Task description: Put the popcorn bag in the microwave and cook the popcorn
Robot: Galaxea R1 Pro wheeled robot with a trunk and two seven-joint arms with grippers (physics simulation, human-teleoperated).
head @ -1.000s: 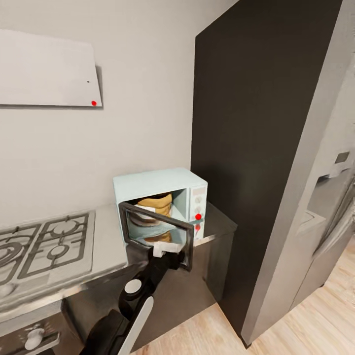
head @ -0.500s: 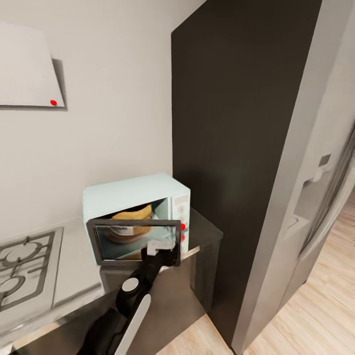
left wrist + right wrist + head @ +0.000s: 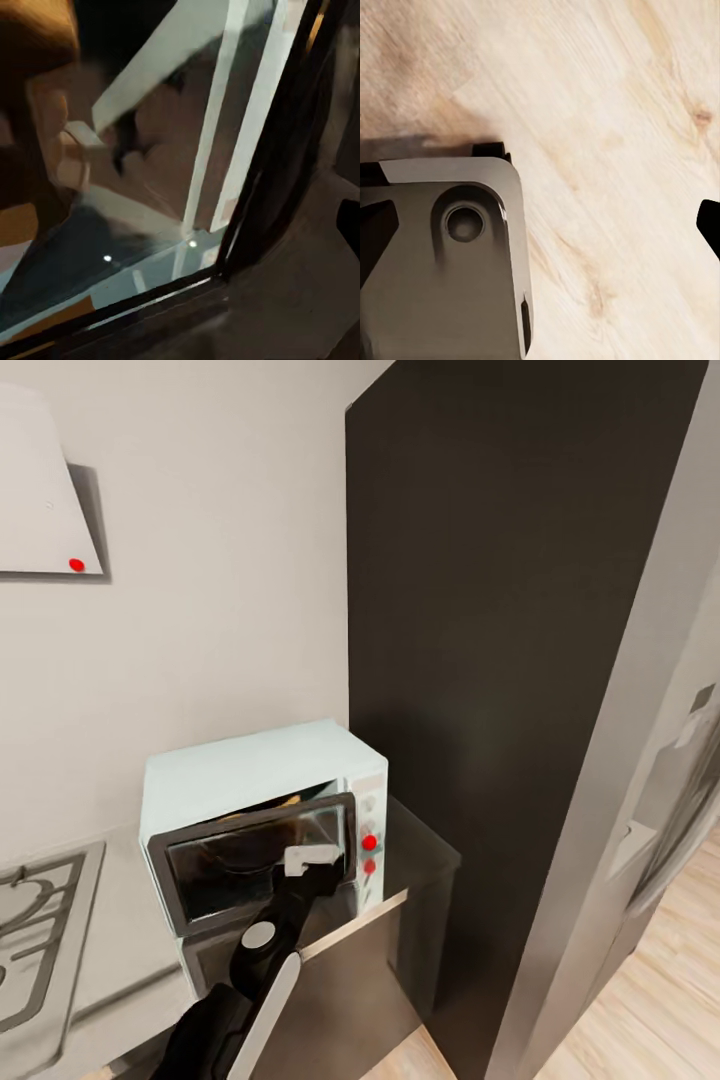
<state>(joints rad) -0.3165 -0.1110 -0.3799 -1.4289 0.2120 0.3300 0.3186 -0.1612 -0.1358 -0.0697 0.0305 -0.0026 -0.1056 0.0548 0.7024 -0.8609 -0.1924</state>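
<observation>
One gap remained: the microwave [image 3: 262, 775] door [image 3: 255, 857] stood ajar, left tool [image 3: 308, 857] pressed against it, opening unclear. Popcorn bag [image 3: 285, 800] glimpsed inside. A glancing push risked shifting the microwave along the table [image 3: 420, 855].

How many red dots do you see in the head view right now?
3: one on the range hood, one on the microwave control panel, one just below it, possibly a reflection.
</observation>
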